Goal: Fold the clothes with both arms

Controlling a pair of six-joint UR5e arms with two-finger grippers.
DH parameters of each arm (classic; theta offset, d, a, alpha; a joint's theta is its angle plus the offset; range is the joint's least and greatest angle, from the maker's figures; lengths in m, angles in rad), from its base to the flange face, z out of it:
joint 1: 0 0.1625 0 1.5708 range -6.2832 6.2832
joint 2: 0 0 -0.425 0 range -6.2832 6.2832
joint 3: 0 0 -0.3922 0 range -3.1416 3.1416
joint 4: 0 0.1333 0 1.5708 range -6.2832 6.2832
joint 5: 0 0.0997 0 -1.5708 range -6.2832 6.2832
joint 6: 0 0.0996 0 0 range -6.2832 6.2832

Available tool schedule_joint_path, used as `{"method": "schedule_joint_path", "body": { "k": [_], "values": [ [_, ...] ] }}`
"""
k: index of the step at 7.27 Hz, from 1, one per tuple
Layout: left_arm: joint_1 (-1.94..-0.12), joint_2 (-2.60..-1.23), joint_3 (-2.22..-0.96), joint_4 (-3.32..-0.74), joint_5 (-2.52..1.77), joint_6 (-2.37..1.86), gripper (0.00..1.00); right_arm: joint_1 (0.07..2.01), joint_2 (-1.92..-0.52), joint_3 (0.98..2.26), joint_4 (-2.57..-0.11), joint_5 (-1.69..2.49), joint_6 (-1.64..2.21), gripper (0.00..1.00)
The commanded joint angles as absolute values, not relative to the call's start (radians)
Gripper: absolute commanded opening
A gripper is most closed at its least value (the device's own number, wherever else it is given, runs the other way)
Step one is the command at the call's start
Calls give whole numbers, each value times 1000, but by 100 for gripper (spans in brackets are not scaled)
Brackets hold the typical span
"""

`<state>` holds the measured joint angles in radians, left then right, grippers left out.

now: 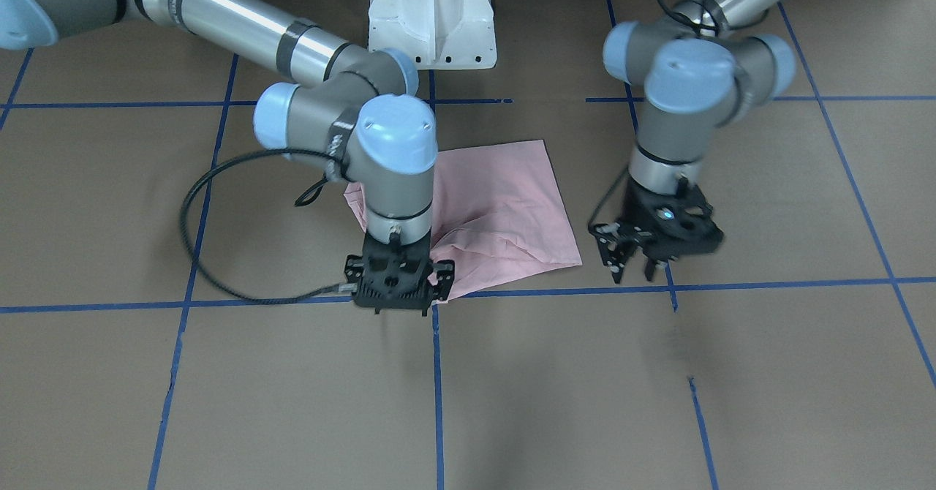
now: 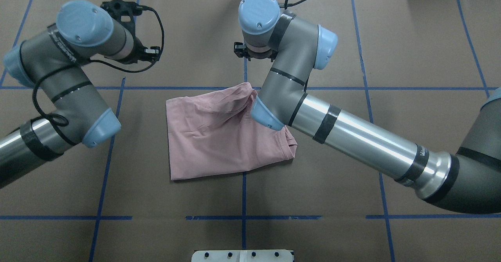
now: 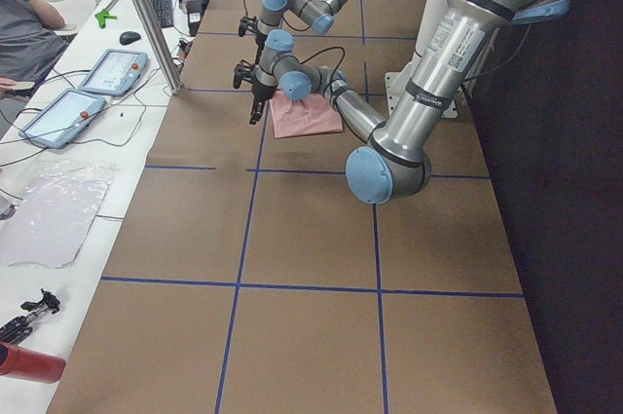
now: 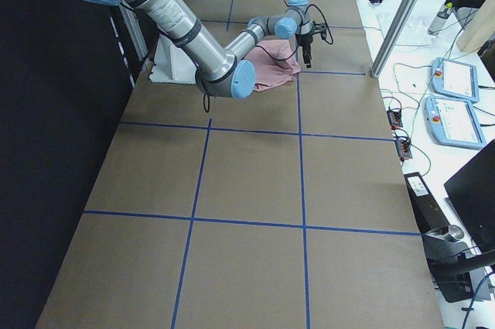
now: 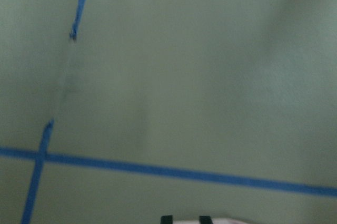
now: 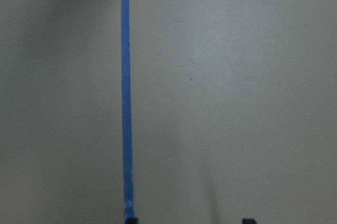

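Note:
The pale pink T-shirt (image 1: 504, 197) lies folded on the brown table, plain side up; it also shows in the overhead view (image 2: 219, 137). Its print is hidden. My right gripper (image 1: 395, 296) points down at the shirt's front corner, beside the cloth. In the right wrist view its fingertips (image 6: 131, 220) stand wide apart over bare table, with no cloth between them. My left gripper (image 1: 635, 274) hangs blurred above the table, apart from the shirt's other side. Its fingers stand slightly apart and hold nothing; the left wrist view shows the shirt's edge by the fingertips (image 5: 167, 218).
The brown table (image 1: 512, 387) carries a grid of blue tape lines (image 1: 437, 373). The white pedestal base (image 1: 431, 18) stands behind the shirt. A black cable loop (image 1: 190, 241) hangs from the right wrist. Operator desks with tablets (image 3: 68, 112) lie beyond the table's edge.

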<state>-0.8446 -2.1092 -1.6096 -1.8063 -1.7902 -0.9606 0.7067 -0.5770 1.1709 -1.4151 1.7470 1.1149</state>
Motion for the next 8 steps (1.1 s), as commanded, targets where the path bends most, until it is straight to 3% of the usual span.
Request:
{"method": "schedule_joint_path", "body": {
  "k": [1, 3, 4, 6, 8],
  "values": [
    [-916, -2106, -1586, -1827, -1855, -801, 100, 779, -575, 1155, -1413, 1845, 1014, 100],
    [-926, -2099, -1630, -1813, -1882, -772, 100, 810, -587, 1172, -1420, 1908, 974, 100],
    [-981, -2023, -1691, -1813, -1960, -639, 100, 849, -639, 1240, -1448, 1954, 907, 100],
    [-1195, -1855, -1781, -1778, -2063, -257, 100, 1001, -824, 1494, -1625, 2054, 617, 100],
    [-1444, -1801, -1737, -1668, -2089, 179, 100, 1231, -993, 1610, -1777, 2124, 176, 100]
  ]
}}
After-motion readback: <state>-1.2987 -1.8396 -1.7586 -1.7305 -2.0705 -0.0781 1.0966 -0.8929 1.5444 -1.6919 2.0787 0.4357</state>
